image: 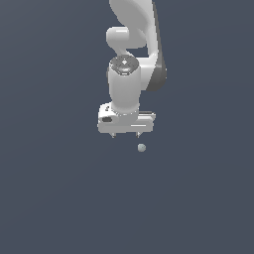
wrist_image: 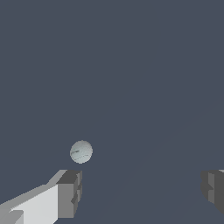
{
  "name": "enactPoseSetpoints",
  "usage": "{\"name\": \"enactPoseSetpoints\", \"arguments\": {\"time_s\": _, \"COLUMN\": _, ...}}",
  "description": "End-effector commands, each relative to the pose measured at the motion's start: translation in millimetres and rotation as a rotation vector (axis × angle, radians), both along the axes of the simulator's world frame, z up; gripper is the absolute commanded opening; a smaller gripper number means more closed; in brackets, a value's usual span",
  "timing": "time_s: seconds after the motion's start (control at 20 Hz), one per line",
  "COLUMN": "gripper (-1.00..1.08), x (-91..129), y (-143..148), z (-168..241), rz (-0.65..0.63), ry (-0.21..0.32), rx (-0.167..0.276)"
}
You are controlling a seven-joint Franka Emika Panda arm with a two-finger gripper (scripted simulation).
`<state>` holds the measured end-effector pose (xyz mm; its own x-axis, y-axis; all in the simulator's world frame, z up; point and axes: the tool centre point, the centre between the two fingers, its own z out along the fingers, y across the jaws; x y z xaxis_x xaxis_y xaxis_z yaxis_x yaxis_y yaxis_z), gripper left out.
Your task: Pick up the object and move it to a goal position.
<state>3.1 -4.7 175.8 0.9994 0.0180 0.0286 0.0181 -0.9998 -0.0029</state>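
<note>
A tiny pale grey-green ball (image: pixel 141 148) lies on the dark grey floor, just below and a little toward the exterior view's right of the gripper. The white gripper (image: pixel 125 135) hangs from the arm above the floor, with its two short fingertips spread wide apart and nothing between them. In the wrist view the ball (wrist_image: pixel 81 152) lies just beyond one grey fingertip (wrist_image: pixel 70 192), outside the gap between the fingers; the other fingertip (wrist_image: pixel 213 190) is far across the frame. The gripper (wrist_image: pixel 141 192) is open and empty.
The white arm (image: pixel 131 44) rises from the gripper to the top of the exterior view. The plain dark grey floor (image: pixel 59 198) fills everything else in view.
</note>
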Motion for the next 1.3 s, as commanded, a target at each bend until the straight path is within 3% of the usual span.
{"name": "enactPoseSetpoints", "arguments": {"time_s": 0.0, "gripper": 1.00, "x": -1, "y": 5, "z": -7, "rz": 0.035, "ry": 0.003, "rx": -0.003}}
{"name": "enactPoseSetpoints", "arguments": {"time_s": 0.8, "gripper": 1.00, "x": -20, "y": 63, "z": -84, "rz": 0.479, "ry": 0.023, "rx": -0.016}}
{"name": "enactPoseSetpoints", "arguments": {"time_s": 1.25, "gripper": 1.00, "x": -28, "y": 79, "z": -104, "rz": 0.598, "ry": 0.027, "rx": -0.012}}
